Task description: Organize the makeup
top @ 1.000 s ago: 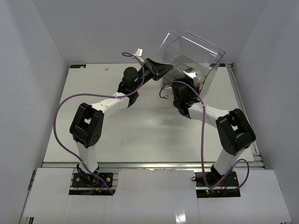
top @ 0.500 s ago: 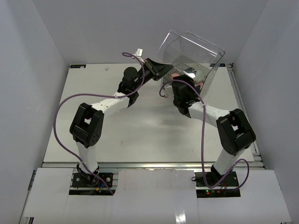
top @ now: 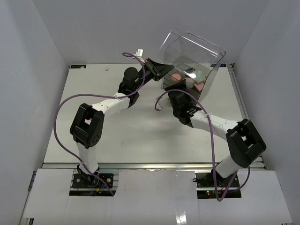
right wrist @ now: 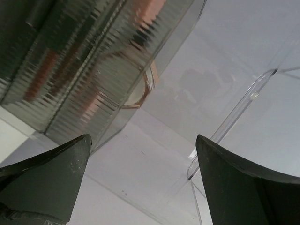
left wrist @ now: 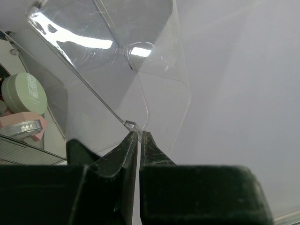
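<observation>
Worryingly, the open lid of the box (top: 192, 51) at upper right was held only by its thin edge in the left gripper (left wrist: 139, 136), the right gripper (right wrist: 143, 140) spread wide and empty, so the lid could be dropped by a slip.

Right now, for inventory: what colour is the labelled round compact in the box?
Pale green compact; left wrist view.
</observation>
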Available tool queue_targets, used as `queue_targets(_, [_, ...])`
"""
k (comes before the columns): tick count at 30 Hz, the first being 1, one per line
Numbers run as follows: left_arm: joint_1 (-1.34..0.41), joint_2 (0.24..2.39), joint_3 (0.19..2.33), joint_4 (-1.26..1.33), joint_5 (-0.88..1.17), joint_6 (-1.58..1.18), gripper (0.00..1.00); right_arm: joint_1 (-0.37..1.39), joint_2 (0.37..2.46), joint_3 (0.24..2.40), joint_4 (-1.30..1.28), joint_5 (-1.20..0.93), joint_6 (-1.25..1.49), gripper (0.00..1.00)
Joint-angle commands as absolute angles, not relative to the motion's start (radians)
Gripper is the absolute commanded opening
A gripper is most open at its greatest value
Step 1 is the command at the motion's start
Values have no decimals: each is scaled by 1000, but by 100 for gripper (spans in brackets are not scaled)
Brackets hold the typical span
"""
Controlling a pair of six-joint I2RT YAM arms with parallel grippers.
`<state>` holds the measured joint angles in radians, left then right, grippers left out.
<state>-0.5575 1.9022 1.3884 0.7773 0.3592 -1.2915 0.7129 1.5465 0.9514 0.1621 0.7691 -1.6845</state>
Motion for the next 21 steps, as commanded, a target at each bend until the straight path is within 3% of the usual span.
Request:
queue_targets(1, [-549, 1849, 1417, 797, 346, -1286, 8, 818, 1459, 935, -87, 637, -1534, 99])
queue_targets(4, [-548, 1846, 1399, 793, 345, -1288, 8, 872, 1422, 960, -288, 533, -1324, 94])
queue_targets(7, [-547, 1824, 1348, 762, 332, -1298, 15, 882, 1379, 974, -420, 350, -1130, 93])
queue_targets(10, [-543, 1791, 1274, 681, 300, -1301, 43, 882, 1296, 908, -454, 267, -1031, 92])
queue_targets(14, [-533, 1737, 1166, 604, 271, -1264, 62, 872, 1195, 815, -468, 195, -942, 94])
queue_targets(21, [-501, 1657, 1020, 593, 309, -1190, 70, 739, 1059, 783, -482, 22, -824, 98])
